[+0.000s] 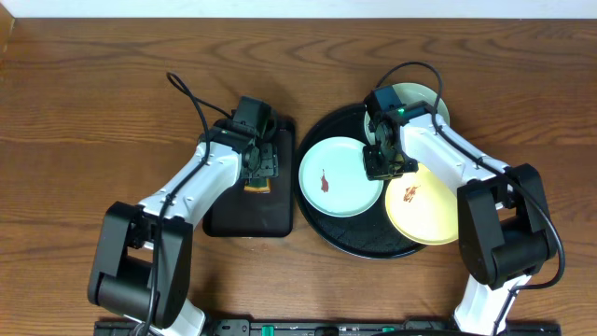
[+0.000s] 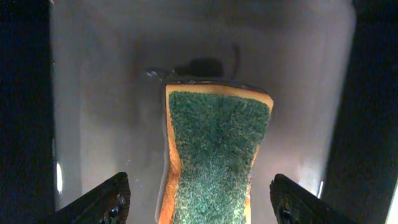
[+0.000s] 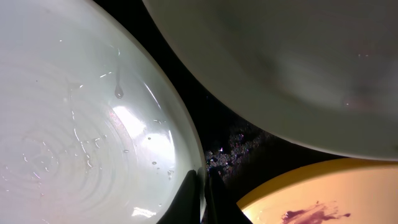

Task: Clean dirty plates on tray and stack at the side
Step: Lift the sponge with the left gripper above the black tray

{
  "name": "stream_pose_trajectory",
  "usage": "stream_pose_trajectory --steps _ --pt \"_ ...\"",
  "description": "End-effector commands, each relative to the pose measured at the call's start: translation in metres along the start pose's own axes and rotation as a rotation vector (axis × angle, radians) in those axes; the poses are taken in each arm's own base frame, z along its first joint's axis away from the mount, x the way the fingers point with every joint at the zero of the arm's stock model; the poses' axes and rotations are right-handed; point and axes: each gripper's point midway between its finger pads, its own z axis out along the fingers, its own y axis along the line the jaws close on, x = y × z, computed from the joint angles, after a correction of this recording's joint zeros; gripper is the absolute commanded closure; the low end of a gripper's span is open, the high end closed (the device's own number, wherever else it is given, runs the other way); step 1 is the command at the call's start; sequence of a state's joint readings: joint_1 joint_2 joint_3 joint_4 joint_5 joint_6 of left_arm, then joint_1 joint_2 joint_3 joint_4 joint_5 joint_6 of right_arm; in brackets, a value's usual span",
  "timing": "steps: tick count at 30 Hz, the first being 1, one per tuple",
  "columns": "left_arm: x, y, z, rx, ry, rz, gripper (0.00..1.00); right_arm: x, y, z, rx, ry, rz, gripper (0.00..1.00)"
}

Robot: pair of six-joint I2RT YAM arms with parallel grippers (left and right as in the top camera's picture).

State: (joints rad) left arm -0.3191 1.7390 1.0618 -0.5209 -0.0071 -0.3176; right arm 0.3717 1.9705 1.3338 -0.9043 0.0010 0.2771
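Observation:
The round black tray (image 1: pixel 326 126) holds three plates. A mint-green plate (image 1: pixel 334 182) with a brown smear lies at its left. A yellow plate (image 1: pixel 429 210) with a brown smear lies at the front right. A second mint-green plate (image 1: pixel 424 95) at the back is partly hidden by my right arm. My right gripper (image 1: pixel 378 163) is shut on the right rim of the smeared mint plate. The right wrist view shows the jaws (image 3: pixel 204 186) pinching that rim (image 3: pixel 81 124), with the yellow plate (image 3: pixel 311 196) to the right. My left gripper (image 1: pixel 259 161) is open.
A green-topped sponge (image 2: pixel 214 149) lies on a small rectangular black tray (image 1: pixel 247 217) left of the round tray. My left jaws (image 2: pixel 200 193) stand on either side of the sponge without touching it. Dark wood table (image 1: pixel 93 103) lies all round.

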Motion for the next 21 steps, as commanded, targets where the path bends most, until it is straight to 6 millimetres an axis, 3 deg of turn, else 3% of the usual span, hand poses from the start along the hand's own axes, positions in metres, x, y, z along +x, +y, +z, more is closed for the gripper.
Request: stream_pose_trajectory --steps 1,10,19,21 --pt "0.006 0.006 0.002 -0.014 0.000 -0.006 0.27 0.004 -0.001 0.005 0.015 0.016 -0.018 0.97" --pt "0.002 0.003 0.005 0.003 -0.021 -0.008 0.28 0.004 -0.001 0.005 0.015 0.016 -0.018 0.96" --pt "0.017 0.008 0.016 -0.006 0.001 -0.054 0.31 0.004 -0.001 0.005 0.015 0.015 -0.018 0.95" --pt "0.017 0.008 0.016 -0.006 -0.002 -0.054 0.38 0.004 -0.001 0.005 0.015 0.015 -0.018 0.95"
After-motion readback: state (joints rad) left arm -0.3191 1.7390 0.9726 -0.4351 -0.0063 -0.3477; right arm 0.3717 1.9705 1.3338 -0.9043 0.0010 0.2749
